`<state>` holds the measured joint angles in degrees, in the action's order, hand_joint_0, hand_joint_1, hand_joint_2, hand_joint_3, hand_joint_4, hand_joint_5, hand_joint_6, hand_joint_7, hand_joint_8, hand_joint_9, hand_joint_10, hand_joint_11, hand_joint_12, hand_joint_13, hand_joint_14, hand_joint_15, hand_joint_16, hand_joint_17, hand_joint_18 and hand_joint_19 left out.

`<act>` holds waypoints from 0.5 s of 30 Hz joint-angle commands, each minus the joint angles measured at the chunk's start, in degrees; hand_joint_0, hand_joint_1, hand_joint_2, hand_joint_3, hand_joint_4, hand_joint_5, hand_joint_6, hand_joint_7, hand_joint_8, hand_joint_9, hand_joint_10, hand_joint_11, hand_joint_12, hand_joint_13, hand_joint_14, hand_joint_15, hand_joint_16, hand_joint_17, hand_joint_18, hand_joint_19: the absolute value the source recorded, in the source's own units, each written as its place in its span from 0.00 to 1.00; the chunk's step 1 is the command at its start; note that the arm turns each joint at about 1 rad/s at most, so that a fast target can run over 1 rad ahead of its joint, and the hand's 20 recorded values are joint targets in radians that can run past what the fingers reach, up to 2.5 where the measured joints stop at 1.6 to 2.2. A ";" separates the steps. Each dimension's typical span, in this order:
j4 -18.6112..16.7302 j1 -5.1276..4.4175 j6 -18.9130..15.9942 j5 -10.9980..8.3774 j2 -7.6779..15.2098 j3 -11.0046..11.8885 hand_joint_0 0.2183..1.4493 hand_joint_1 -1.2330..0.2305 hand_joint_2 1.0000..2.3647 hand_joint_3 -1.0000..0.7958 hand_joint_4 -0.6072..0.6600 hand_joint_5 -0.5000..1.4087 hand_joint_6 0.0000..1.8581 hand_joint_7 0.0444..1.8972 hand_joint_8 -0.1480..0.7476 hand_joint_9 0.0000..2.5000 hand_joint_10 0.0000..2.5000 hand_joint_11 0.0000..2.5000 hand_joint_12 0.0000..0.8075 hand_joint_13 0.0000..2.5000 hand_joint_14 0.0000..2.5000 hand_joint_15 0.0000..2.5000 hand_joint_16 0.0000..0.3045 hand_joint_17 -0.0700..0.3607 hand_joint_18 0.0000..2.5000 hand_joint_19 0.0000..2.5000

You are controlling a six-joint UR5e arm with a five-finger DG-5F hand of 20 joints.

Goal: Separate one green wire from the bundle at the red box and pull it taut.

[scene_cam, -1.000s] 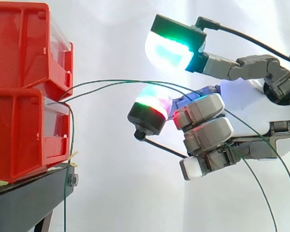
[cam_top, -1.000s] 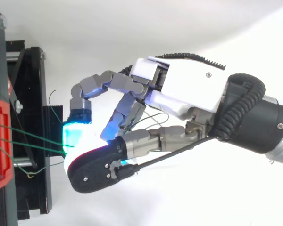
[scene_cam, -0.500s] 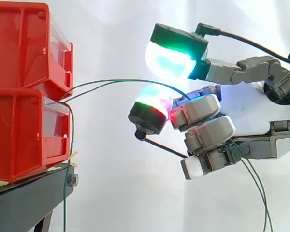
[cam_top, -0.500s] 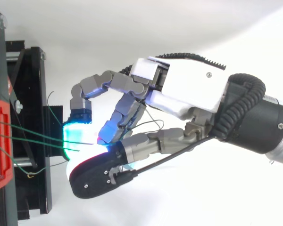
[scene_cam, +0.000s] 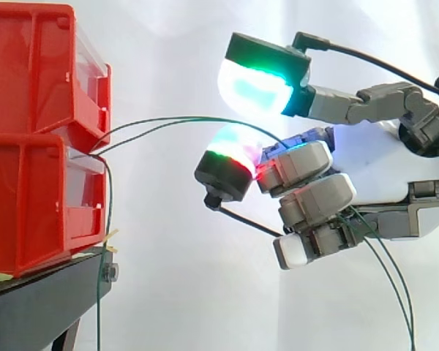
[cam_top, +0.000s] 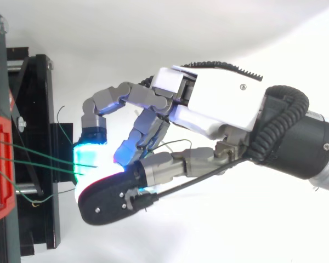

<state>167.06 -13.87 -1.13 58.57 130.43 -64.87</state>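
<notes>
2 green wires (scene_cam: 183, 120) left the gap between the stacked red boxes (scene_cam: 36, 197) and arced rightward, their long axis nearly level, into the hand (scene_cam: 384, 172). The fingers (scene_cam: 307, 164) were curled round them against the thumb, and beyond the fingers the wires hung slack toward the lower right. Whether 1 wire or both sat in the pinch was hard to tell. In the side view the boxes lay left of the hand, so tautening would probably need a pull rightward.

Red bins (scene_cam: 29, 197), green wires (scene_cam: 184, 119), black stand (scene_cam: 36, 307), white curtain (scene_cam: 168, 292)
</notes>
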 commanded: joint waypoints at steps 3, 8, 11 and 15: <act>0.29 0.08 -0.63 0.31 0.00 1.15 0.30 0.46 0.00 0.28 0.65 0.16 0.41 0.66 0.50 0.53 0.00 0.73 0.40 0.55 0.01 0.56 0.20 0.48 0.38 0.28; 1.60 0.16 -0.36 0.22 0.00 1.76 0.35 0.43 0.01 0.33 0.63 0.16 0.41 0.68 0.49 0.53 0.00 0.74 0.38 0.55 0.01 0.56 0.20 0.48 0.38 0.28; 1.60 0.16 -0.36 0.31 0.00 1.76 0.34 0.41 0.01 0.39 0.61 0.16 0.42 0.68 0.48 0.53 0.00 0.73 0.38 0.55 0.01 0.56 0.20 0.48 0.38 0.28; 1.69 0.25 -0.45 0.40 0.00 1.76 0.34 0.36 0.02 0.44 0.61 0.16 0.43 0.68 0.48 0.52 0.00 0.74 0.39 0.54 0.01 0.56 0.20 0.48 0.38 0.28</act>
<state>168.68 -13.65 -1.60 59.00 130.43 -63.13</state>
